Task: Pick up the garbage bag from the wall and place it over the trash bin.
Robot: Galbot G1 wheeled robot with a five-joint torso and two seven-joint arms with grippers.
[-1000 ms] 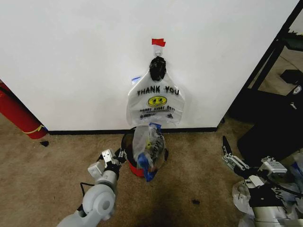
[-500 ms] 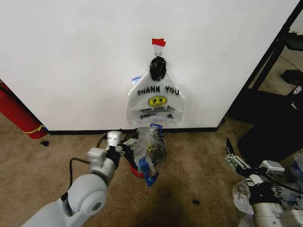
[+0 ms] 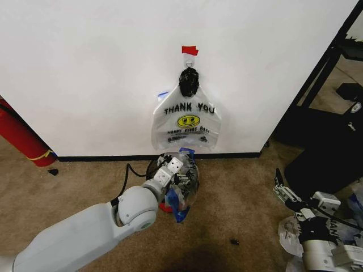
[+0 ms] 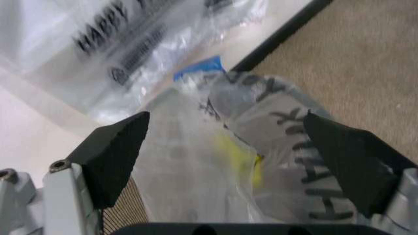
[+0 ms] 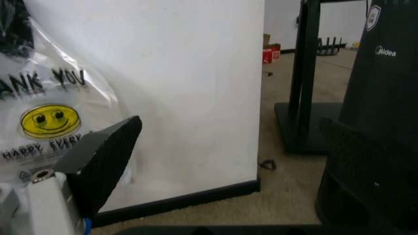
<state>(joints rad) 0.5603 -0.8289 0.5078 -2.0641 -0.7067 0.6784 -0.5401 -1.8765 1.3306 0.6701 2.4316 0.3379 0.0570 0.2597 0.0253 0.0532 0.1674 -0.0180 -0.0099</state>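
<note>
The garbage bag [image 3: 182,182], thin whitish plastic with blue patches, sits crumpled on top of the trash bin [image 3: 151,168], whose red base [image 3: 163,207] peeks out below. My left gripper [image 3: 170,167] is right at the bag's top. In the left wrist view my left gripper [image 4: 228,161] is open, its black fingertips [image 4: 114,154] spread wide on either side of the bag [image 4: 261,147], with the bin's mesh [image 4: 124,213] beside one finger. My right gripper [image 3: 282,190] hovers low at the right, open [image 5: 228,171], away from the bag. The wall [image 3: 85,68] rises behind.
A "THANK YOU" smiley bag [image 3: 187,122] with a black knot hangs on the wall under red tape [image 3: 190,50]. A red cylinder [image 3: 20,139] leans at the left. A black rack [image 3: 329,68] and a dark appliance [image 5: 385,98] stand at the right. Brown carpet [image 3: 238,198] lies around the bin.
My left arm has swung forward and right, bringing its gripper from beside the bin to the top of the bag. The right gripper has drifted slightly down and right.
</note>
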